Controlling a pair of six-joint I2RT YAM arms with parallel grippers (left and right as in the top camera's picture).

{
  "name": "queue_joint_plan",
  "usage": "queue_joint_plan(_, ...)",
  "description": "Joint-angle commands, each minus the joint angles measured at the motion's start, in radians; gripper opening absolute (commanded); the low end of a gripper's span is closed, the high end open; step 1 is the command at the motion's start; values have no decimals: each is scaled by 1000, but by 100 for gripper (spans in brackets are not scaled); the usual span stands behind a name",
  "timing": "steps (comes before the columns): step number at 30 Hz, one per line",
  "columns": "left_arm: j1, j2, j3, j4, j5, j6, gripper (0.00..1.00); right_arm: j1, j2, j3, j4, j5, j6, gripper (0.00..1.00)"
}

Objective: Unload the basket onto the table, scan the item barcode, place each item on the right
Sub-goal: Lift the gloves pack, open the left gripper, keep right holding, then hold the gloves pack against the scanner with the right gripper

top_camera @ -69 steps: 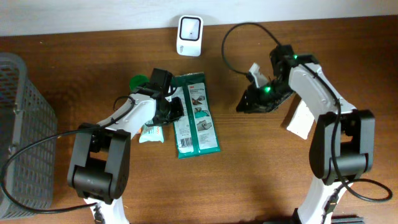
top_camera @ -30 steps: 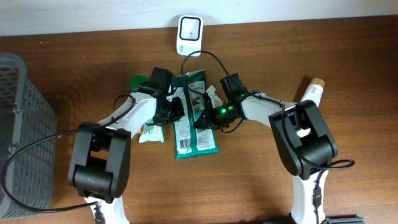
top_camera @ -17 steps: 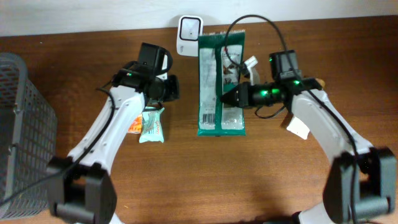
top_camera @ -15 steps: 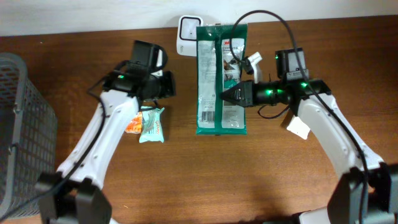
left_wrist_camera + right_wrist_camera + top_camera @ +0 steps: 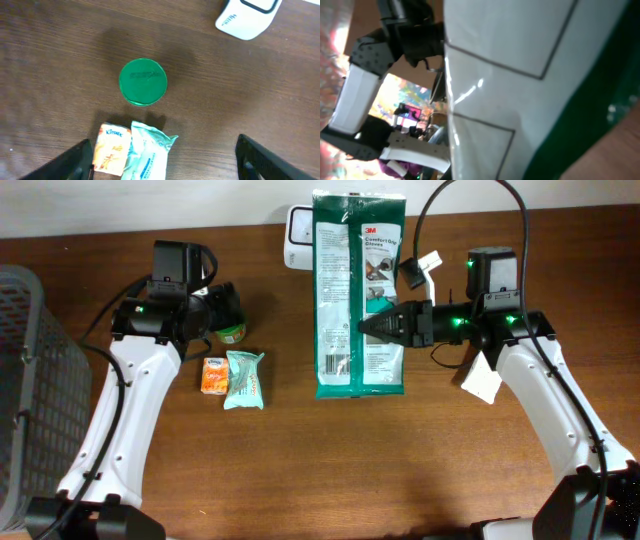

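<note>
The right claw (image 5: 375, 327) is clamped on the middle seam of the green package (image 5: 355, 290), which it holds flat above the table. The package extends to both sides of the fingertips. The scanner (image 5: 297, 242) lies beyond the fingertips and off to one side, partly covered by the package's far corner. The barcode (image 5: 333, 363) shows on the upper face near the long edge nearer the other arm, so it probably faces away from the scanner. A read is likely to fail unless the package is turned. The grip takes only a narrow strip of flexible film, so a quick wrist roll may let the package sag or slip out. The left claw (image 5: 164, 141) is spread wide and holds nothing. A green-lidded can (image 5: 143, 82) is just ahead of it and two small packets (image 5: 130, 157) lie on the table below it. A low sweep there could knock them.
</note>
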Motion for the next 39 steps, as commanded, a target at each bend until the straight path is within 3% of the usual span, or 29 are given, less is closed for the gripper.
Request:
queue_joint_plan(1, 41, -19, 20, -1, -38, 3, 91, -6, -23, 3, 6, 54, 0, 4)
queue_joint_plan(4, 87, -19, 20, -5, -38, 2, 99, -6, -23, 13, 41, 47, 92, 4)
queue_joint_plan(11, 91, -19, 20, -8, -38, 2, 99, -6, -23, 238, 40, 39, 176, 4)
queue_joint_plan(17, 91, -19, 20, -8, -38, 2, 99, 24, -22, 253, 30, 150, 161, 4)
queue_joint_plan(21, 91, -19, 20, -8, -38, 2, 99, 142, -22, 254, -125, 598, 48, 4)
queue_joint_plan(24, 91, -19, 20, -8, -38, 2, 99, 171, -14, 282, -153, 755, 14, 4)
queue_joint_plan(30, 91, -19, 20, -8, -38, 2, 99, 251, 182, 734, -491, 1111, -241, 4)
queue_joint_plan(33, 91, -19, 20, -8, -38, 2, 99, 326, 314, 930, -481, 1341, -367, 4)
queue_joint_plan(36, 91, -19, 20, -8, -38, 2, 99, 391, 386, 940, -339, 1579, -532, 4)
queue_joint_plan(39, 91, -19, 20, -8, -38, 2, 99, 415, 452, 940, -233, 1633, -642, 4)
